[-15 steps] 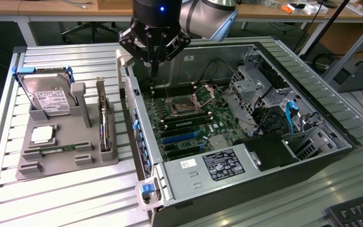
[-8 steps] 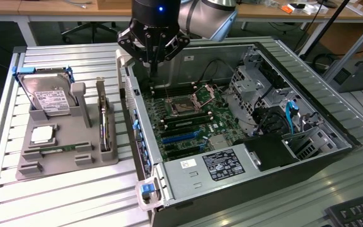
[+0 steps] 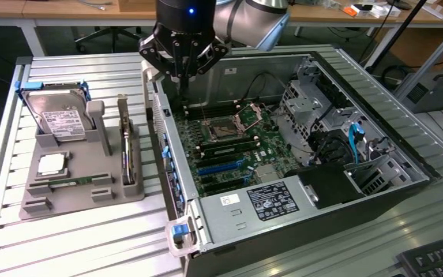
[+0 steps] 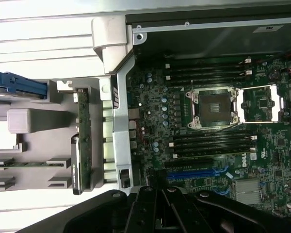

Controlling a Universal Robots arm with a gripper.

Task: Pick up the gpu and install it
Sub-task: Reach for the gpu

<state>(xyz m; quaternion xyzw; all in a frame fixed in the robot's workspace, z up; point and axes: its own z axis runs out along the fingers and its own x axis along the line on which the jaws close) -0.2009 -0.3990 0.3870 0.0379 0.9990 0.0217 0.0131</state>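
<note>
Across the case wall from your empty, pressed-together gripper, the gpu stands edgewise, lengthwise along that wall.

Ribbed aluminium table. Directly on it: grey parts holder toward the exterior view's left. Open computer case on its side, just beside the holder, toward the right.
</note>
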